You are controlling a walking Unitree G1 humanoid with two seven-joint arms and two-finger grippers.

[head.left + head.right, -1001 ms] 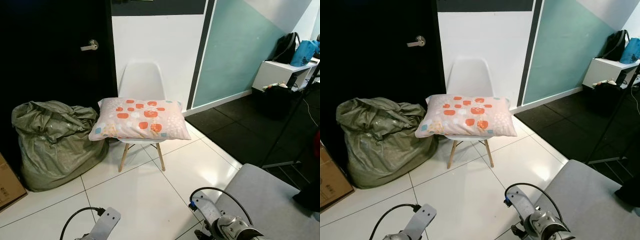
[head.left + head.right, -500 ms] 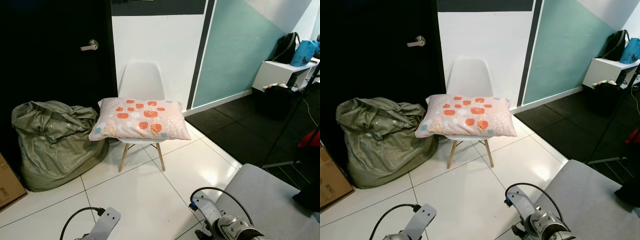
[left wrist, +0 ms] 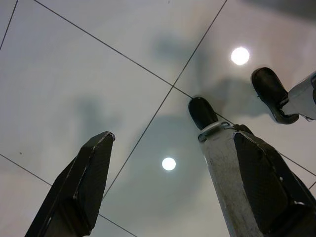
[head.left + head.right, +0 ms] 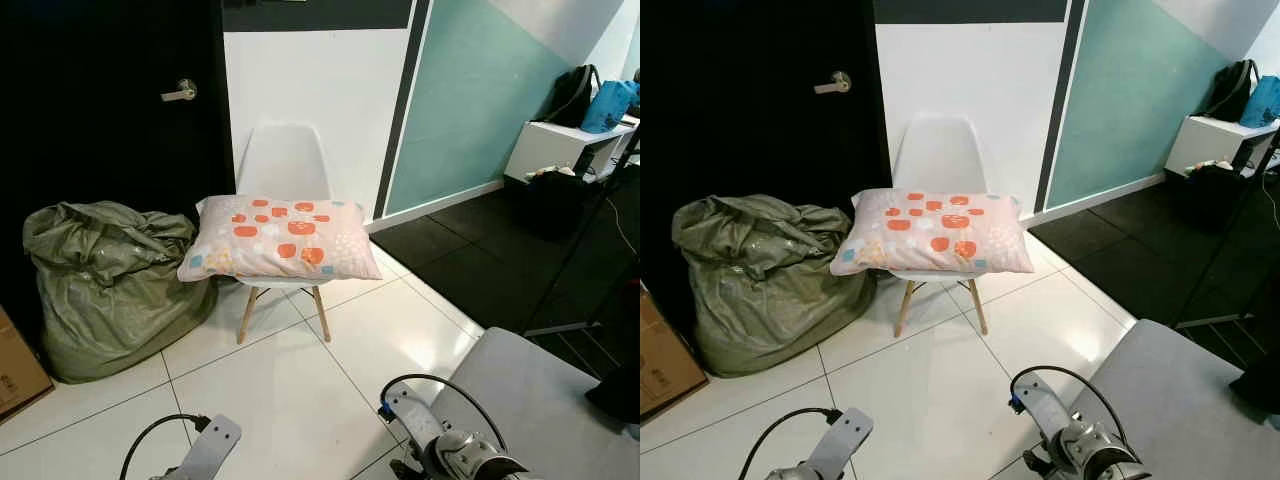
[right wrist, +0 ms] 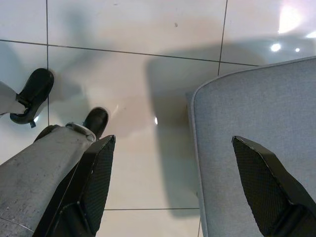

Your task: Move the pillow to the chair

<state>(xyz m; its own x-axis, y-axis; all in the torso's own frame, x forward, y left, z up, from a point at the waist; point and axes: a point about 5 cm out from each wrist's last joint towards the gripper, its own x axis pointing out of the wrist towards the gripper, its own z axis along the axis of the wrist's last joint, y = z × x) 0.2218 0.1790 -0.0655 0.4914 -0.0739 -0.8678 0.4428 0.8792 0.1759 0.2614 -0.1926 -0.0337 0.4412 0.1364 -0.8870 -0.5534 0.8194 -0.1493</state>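
Orange-spotted, the soft pink pillow (image 4: 277,238) lies unmoved on the white moulded plastic chair (image 4: 284,165), so the task looks finished, with both the left pincer (image 3: 163,197) and the right pincer (image 5: 173,192) hanging spread, empty, well short of that chair.

Cloth, plastic, wood and glossy tile

The pillow (image 4: 276,239) is soft printed cloth on a smooth white plastic chair (image 4: 285,162) with wooden legs; the floor tiles (image 4: 300,385) are glossy, the green sack (image 4: 105,280) coarse and crinkled.

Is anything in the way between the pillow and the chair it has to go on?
Nothing is. The pillow already lies across the seat of the white chair, beside the green sack. Both grippers hang open over the floor tiles, away from it.
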